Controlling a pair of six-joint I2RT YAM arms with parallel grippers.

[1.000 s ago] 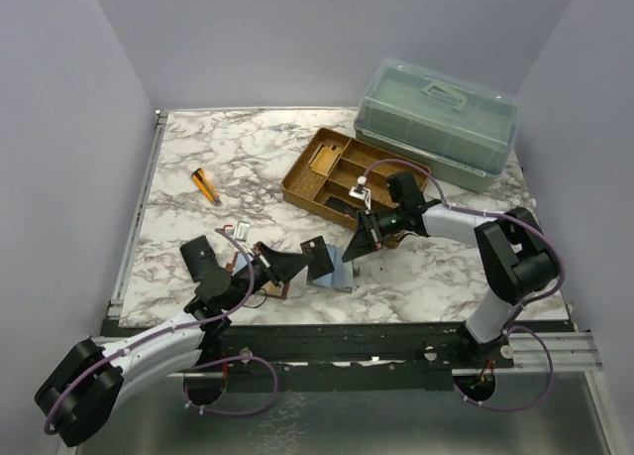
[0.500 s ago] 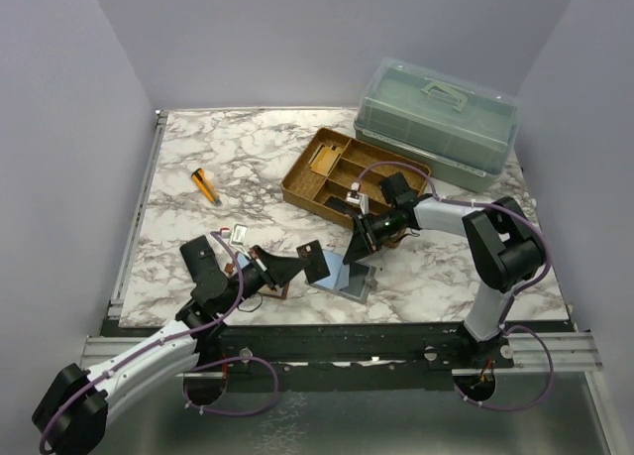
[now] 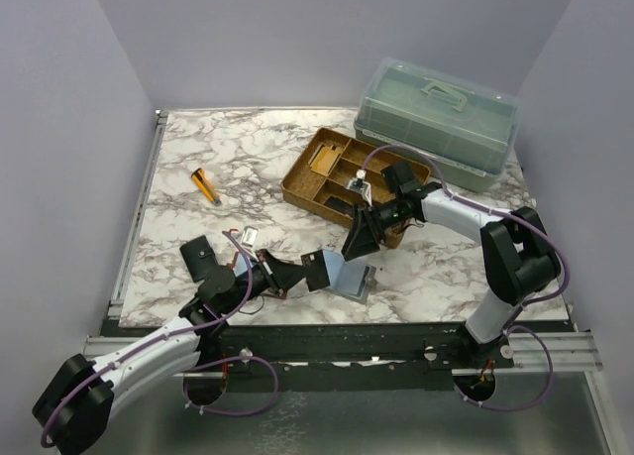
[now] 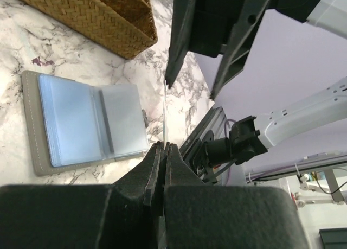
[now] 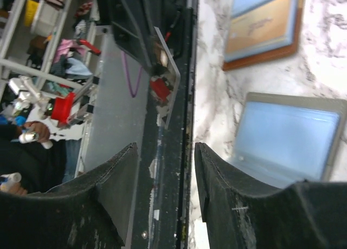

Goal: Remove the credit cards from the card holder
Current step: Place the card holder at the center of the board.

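Left wrist view: left gripper (image 4: 163,146) pinches a card (image 4: 164,113) by its thin edge; right gripper (image 4: 191,89) is open, empty. Card could slip onto the folder (image 4: 81,124).

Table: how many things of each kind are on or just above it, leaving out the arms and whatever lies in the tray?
Containers: 2 (box, tray)
Wallets: 3 (card holder, folder, black wallet)
Pens: 1 (pen)
Cards: 1 (card, pinched in the left hand)
Total: 7
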